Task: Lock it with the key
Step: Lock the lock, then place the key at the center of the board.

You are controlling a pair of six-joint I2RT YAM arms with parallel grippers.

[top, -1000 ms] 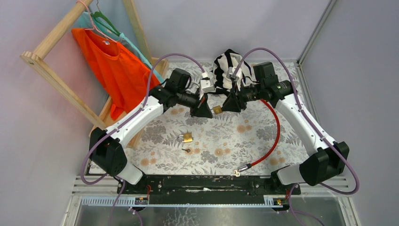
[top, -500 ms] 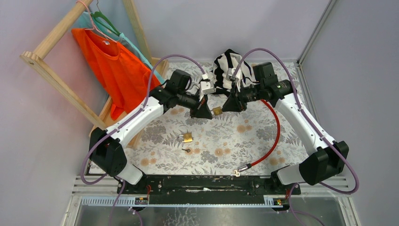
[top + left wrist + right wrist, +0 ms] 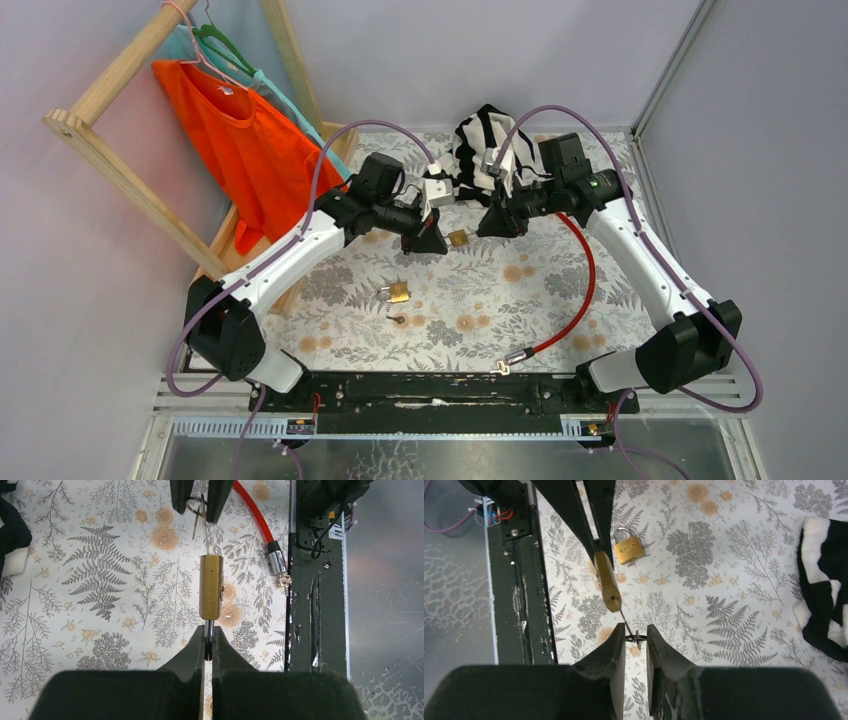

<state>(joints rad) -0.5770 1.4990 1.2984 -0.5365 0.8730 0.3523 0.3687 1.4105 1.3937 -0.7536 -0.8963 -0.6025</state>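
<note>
Left wrist: key [image 3: 622, 617] at padlock [image 3: 211, 586].
Left gripper [image 3: 208, 641] pinches shackle [image 3: 210, 628], right gripper [image 3: 636, 633] the key; we judge both rigid, slick.

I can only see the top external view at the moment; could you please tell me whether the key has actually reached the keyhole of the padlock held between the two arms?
Observer: In the right wrist view the key runs from the right fingers straight to the keyhole end of the padlock. I cannot tell how deep it sits.
Operator: Thank you. How is the left arm holding the padlock?
Observer: The left wrist view shows the left fingers shut on its shackle, with the brass body pointing toward the right fingers.
Operator: And what exactly do the right fingers grip?
Observer: They hold the key by its ring, which sits across the gap between them, not by the blade.
</note>
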